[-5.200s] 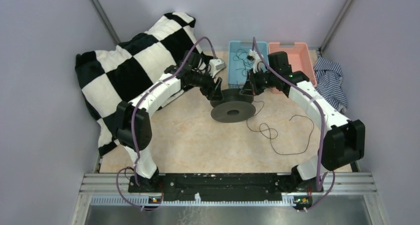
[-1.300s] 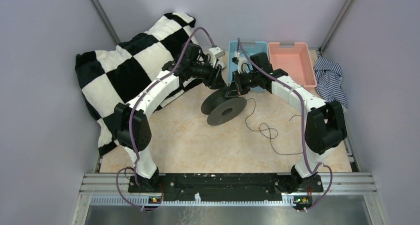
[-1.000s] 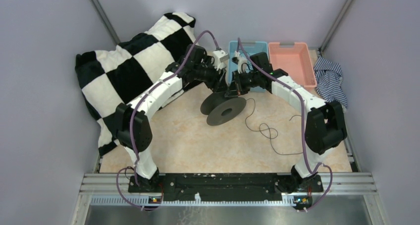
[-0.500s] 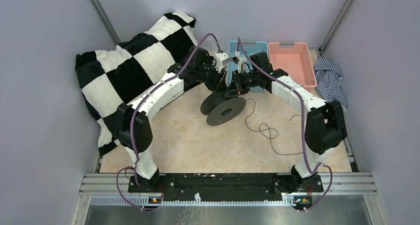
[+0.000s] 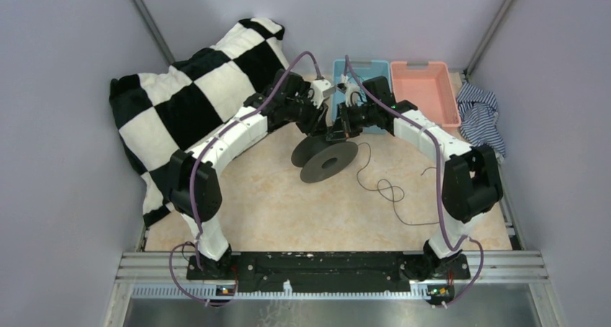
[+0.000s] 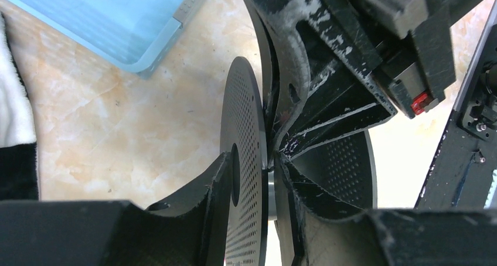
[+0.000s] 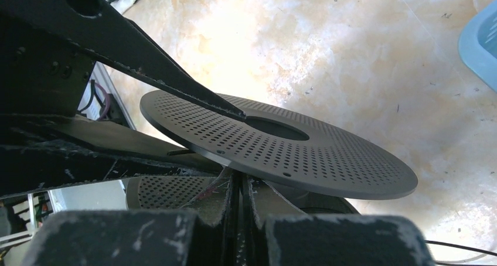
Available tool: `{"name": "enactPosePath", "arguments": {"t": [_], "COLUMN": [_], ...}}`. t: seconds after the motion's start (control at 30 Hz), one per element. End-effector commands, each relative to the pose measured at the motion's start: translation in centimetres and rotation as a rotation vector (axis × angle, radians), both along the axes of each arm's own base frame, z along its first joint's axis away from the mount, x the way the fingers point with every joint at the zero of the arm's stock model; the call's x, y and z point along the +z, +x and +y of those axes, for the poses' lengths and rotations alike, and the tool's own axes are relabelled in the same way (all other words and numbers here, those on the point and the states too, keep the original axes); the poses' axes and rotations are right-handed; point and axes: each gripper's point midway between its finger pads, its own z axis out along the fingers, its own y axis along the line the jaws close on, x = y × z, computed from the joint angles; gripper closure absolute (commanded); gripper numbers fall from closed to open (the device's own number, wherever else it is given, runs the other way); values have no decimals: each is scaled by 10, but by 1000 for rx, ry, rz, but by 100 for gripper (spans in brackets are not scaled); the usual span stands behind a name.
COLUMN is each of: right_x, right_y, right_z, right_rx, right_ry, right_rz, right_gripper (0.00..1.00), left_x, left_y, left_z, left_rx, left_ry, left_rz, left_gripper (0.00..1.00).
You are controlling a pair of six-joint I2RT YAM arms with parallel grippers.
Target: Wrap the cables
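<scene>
A tan table [image 5: 274,197] sits between purple walls. The thin black cable [image 5: 393,192] lies flat in loose curls, running from the near right up to the tipped spool [image 5: 328,161]. The left gripper [image 5: 319,125] straddles one spool disc; I cannot tell if it squeezes. The right gripper [image 5: 336,134] is pinched together.

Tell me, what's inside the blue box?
Only a patch of its blue floor and bits of a thin dark cable show in the blue box. The right arm covers the rest, so anything there is hidden.
</scene>
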Motion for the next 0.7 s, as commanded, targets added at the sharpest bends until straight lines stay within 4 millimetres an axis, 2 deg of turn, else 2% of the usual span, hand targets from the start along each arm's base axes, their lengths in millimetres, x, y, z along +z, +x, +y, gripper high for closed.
{"name": "enactPosePath", "arguments": {"t": [0.0, 0.2, 0.53, 0.57, 0.67], "right_x": [13, 13, 13, 13, 13], "right_y": [2, 1, 1, 0, 0], "right_z": [9, 10, 10, 10, 11], "right_rx": [23, 25, 29, 30, 30], "right_ry": [30, 30, 33, 33, 36], "right_rz": [-42, -41, -42, -41, -39], "right_gripper": [100, 100, 100, 100, 100], "left_x": [16, 19, 23, 23, 23], "left_y": [-2, -3, -3, -3, -3], "left_z": [6, 2, -2, -2, -2], "left_rx": [3, -4, -12, -13, -12], "left_ry": [-5, -28, -49, -47, -44], "left_rz": [-61, -58, -47, -46, -47], "left_gripper": [62, 69, 69, 72, 98]}}
